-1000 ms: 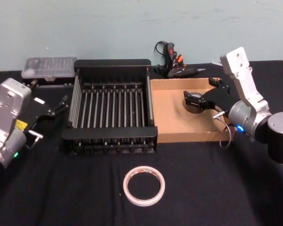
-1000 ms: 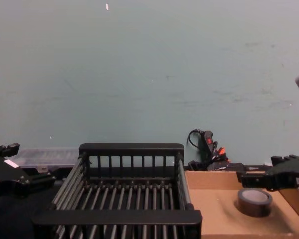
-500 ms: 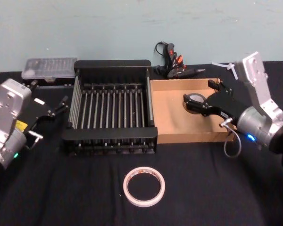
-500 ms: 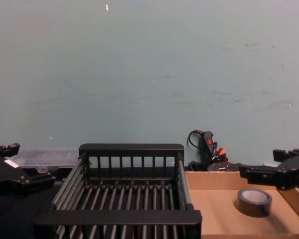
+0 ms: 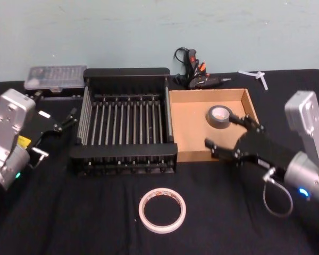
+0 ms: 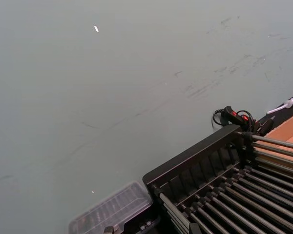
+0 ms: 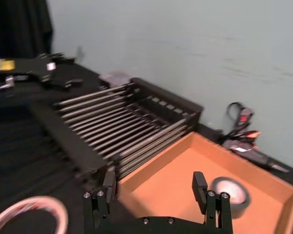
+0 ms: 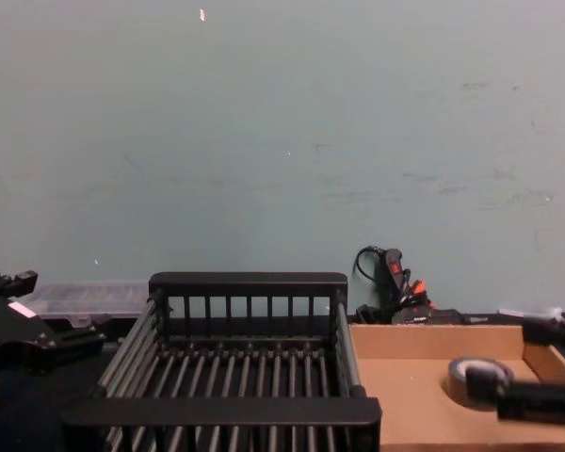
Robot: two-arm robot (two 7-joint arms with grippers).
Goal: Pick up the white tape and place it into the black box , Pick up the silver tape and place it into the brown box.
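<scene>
Silver tape (image 5: 220, 116) in brown box (image 5: 187, 124).

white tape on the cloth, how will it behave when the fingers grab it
The white tape is a thin, wide ring lying flat, so it is probably light and may flex if squeezed across. Flat on the black cloth, its low edge may be hard to catch; on edge it could roll.

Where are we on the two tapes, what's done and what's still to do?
Done: the silver tape lies in the brown box. In hand: nothing; the right gripper is open and empty near the box's front wall. Left: the white tape lies on the table; the black box holds nothing. The left gripper is parked left.
</scene>
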